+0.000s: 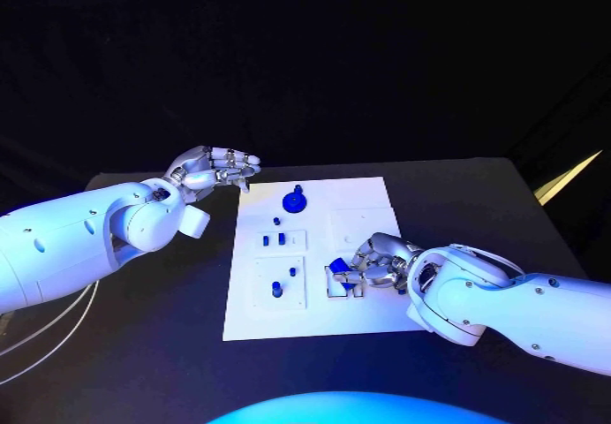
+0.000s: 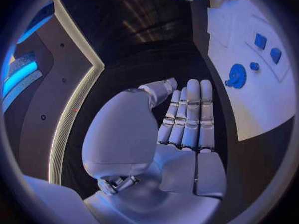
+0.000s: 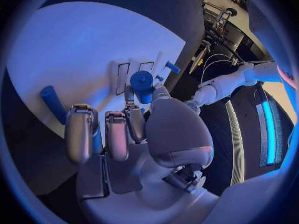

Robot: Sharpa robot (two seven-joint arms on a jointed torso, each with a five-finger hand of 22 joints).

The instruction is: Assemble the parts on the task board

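Note:
The white task board (image 1: 363, 199) lies mid-table. My right hand (image 1: 380, 268) hovers low over its near right part and pinches a round blue part (image 1: 340, 266) between thumb and a finger; the same part (image 3: 142, 79) sits at the fingertips in the right wrist view. A blue peg (image 3: 53, 103) lies on the board beside that hand. My left hand (image 1: 212, 167) hangs off the board's far left corner; its palm and straight fingers (image 2: 187, 117) hold nothing. A large round blue piece (image 1: 294, 201) lies at the far end, with small blue pieces (image 1: 271, 238) and pegs (image 1: 278, 287) in the left recesses.
The black table (image 1: 484, 203) surrounds the board, with bare room to the right and at the near left. A pale strip (image 1: 567, 177) lies at the table's far right edge. In the left wrist view the board (image 2: 249, 99) carries the round piece (image 2: 236, 76).

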